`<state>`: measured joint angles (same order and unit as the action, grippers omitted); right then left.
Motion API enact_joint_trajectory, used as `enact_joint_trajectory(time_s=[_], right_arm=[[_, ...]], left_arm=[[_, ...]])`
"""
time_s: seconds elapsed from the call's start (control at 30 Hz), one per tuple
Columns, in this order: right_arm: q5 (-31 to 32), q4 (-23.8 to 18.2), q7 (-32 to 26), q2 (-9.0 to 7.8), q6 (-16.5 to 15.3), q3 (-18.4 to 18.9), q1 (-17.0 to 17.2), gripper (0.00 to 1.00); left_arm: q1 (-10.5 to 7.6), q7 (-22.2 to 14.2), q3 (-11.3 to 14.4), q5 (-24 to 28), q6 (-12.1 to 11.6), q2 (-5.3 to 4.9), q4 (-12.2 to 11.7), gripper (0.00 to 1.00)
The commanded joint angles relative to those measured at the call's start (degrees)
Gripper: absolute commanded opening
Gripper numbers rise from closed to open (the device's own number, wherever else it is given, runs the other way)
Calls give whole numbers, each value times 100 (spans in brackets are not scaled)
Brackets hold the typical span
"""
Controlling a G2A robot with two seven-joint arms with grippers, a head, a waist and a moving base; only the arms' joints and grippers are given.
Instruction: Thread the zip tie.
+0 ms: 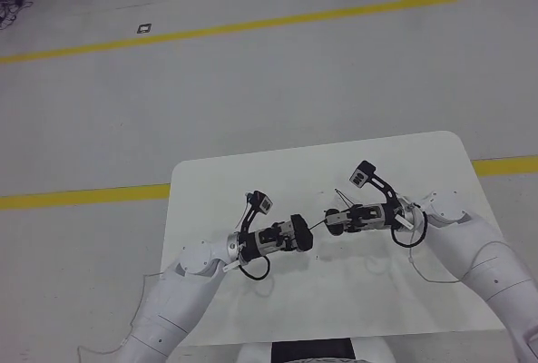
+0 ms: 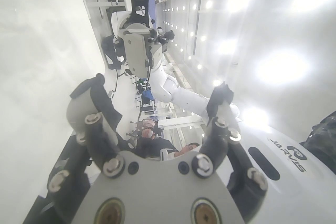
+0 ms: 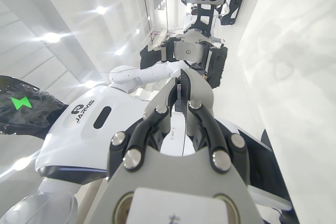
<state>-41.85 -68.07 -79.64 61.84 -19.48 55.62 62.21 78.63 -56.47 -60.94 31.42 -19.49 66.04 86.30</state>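
Right claw point(image 3: 183, 73): fingers pressed together, pinching the zip tie point(image 3: 185, 130). A thin dark strip runs back from the tips between the fingers.
Zip tie, top view: seen as a fine dark line point(image 1: 319, 224) sticking out from the right claw toward the other arm. Which end is the head and which the tail cannot be told.
Left claw point(image 2: 155, 89): fingers spread wide, nothing in them. It faces the right claw tip to tip and sits just beside it point(image 1: 302, 234).
Bench point(image 1: 386, 299): white top, directly under the right claw. Both claws are held above it.
Step in hand (judgement): bring the free end of the tie into the left claw's reach so that tail can meet head.
How to do it well: hold the right claw steady and let the left do the closing. Line the open fingers up square on the strip before they shut. Grip close to the right claw, where the tie sags least.
Risk: the strip is thin and springy. A grip taken off-axis is likely to flick it aside or twist it in the right claw.
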Motion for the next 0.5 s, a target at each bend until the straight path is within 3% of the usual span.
enact_joint_trajectory(time_s=[0.0, 0.3, 0.4, 0.47], right_arm=[[-66, 13, 0, 21, 0, 1, 4, 0], [-389, -18, 0, 108, 0, 60, 80, 0], [-225, 37, 0, 152, 0, -3, 48, 0], [-156, 80, 0, 178, 0, -32, 25, 0]], left_arm=[[-10, 0, 13, 19, 1, -2, 0, 100], [-22, -24, 56, 137, 1, 1, -39, 98], [-33, -19, 70, 158, 1, 7, -45, 81], [-38, -15, 77, 163, 1, 11, -44, 64]])
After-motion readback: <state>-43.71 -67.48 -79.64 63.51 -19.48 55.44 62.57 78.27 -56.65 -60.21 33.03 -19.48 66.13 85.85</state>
